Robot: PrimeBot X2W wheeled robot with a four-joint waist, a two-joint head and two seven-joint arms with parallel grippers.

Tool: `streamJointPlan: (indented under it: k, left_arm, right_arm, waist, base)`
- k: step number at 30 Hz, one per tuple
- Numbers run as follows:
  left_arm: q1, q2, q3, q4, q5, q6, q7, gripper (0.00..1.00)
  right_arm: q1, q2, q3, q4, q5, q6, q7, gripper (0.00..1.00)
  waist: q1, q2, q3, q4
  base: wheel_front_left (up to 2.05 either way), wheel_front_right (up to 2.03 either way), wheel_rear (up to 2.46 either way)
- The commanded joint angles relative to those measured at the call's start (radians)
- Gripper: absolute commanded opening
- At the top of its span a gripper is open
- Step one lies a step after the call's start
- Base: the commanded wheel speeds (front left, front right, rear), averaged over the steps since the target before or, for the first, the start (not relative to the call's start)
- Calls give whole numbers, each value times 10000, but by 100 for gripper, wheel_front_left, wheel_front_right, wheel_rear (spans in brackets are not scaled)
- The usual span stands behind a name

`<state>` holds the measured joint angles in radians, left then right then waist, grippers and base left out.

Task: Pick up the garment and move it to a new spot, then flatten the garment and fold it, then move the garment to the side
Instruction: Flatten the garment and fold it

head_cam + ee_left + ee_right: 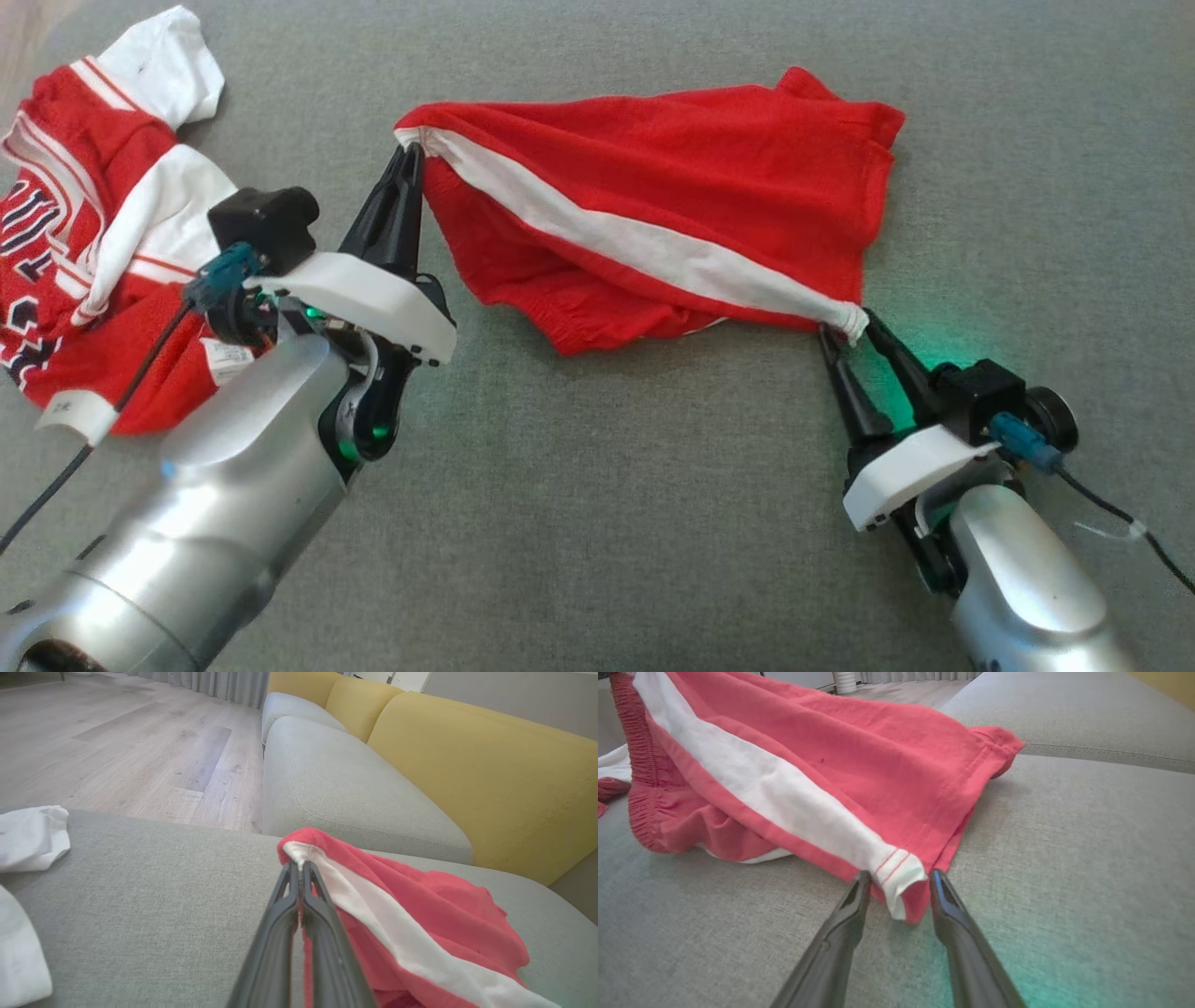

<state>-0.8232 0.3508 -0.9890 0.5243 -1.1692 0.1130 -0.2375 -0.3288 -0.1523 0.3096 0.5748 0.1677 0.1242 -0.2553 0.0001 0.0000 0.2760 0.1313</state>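
Note:
The garment (653, 187) is a pair of red shorts with a white side stripe, lying loosely spread on the grey sofa seat (607, 523). My left gripper (411, 154) is shut on its waistband corner at the stripe's upper end; the left wrist view shows the pinched fold of the garment (420, 914) at that gripper's tips (299, 865). My right gripper (845, 327) is at the stripe's lower end. In the right wrist view its fingers (899, 879) stand apart on either side of the hem corner of the garment (831, 765), not pressed together.
A second red and white jersey (84, 233) lies crumpled at the far left, and its white cloth (28, 835) is close to my left arm. Yellow back cushions (467, 765) rise behind the seat. Beyond the seat's edge is wood floor (117, 742).

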Motion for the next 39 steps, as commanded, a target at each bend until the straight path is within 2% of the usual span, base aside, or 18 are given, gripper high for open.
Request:
streamJointPlan:
  k: [1, 3, 7, 12, 16, 22, 27, 33, 37, 39]
  left_arm:
    - [-551, 248, 403, -104, 96, -53, -47, 0]
    - [-585, 220, 398, -42, 102, -89, -50, 0]
    - [-646, 258, 404, 81, 234, -147, -92, 0]
    - [-896, 476, 720, -145, 809, -484, -214, 0]
    - [-1563, 677, 937, -343, 1467, -696, -234, 0]
    - [-3228, 696, 1135, -367, 2323, -974, -239, 0]
    - [-4880, 484, 977, 89, 2969, -1259, -23, 0]
    - [-6352, -211, 1052, 1755, 3049, -1742, 47, 0]
    - [-7139, -539, 1367, 2474, 3526, -1772, -207, 0]
    - [-7254, -571, 1640, 2259, 4092, -1722, -232, 0]
  right_arm:
    - [-241, -76, 214, -184, 88, 65, -65, 47]
    - [-354, -133, 282, -156, -9, 65, -65, 0]
    - [-489, -211, 45, -707, -232, 65, -65, 0]
    - [-807, -435, -1023, -2314, -529, 65, -65, 0]
    - [-1706, -1126, -1714, -3354, -800, 65, -65, 0]
    - [-3624, -2276, -2315, -4098, -906, 65, -65, 0]
    - [-5331, -2842, -1991, -3597, -575, 65, -65, 0]
    - [-7197, -3281, -1093, -2166, -293, 65, -65, 0]
    - [-8130, -3490, -1074, -2194, -381, 65, -65, 0]
    - [-8199, -3538, -1220, -2434, -464, 65, -65, 0]
  waist:
    - [-1, 0, 32, 40]
    - [-1, 0, 58, 75]
    - [-1, 0, -12, 41]
    - [-1, 0, -281, -331]
    - [-1, 0, -367, -784]
    - [-1, 0, -305, -1452]
    - [-1, 0, -14, -1976]
    - [-1, 0, 808, -2152]
    - [-1, 0, 1297, -2206]
    - [-1, 0, 1410, -2208]
  base:
    - [0, 0, 0]
    - [0, 0, 0]
    - [0, 0, 0]
    - [0, 0, 0]
    - [0, 0, 0]
    - [0, 0, 0]
    - [0, 0, 0]
    - [0, 0, 0]
    - [0, 0, 0]
    - [0, 0, 0]
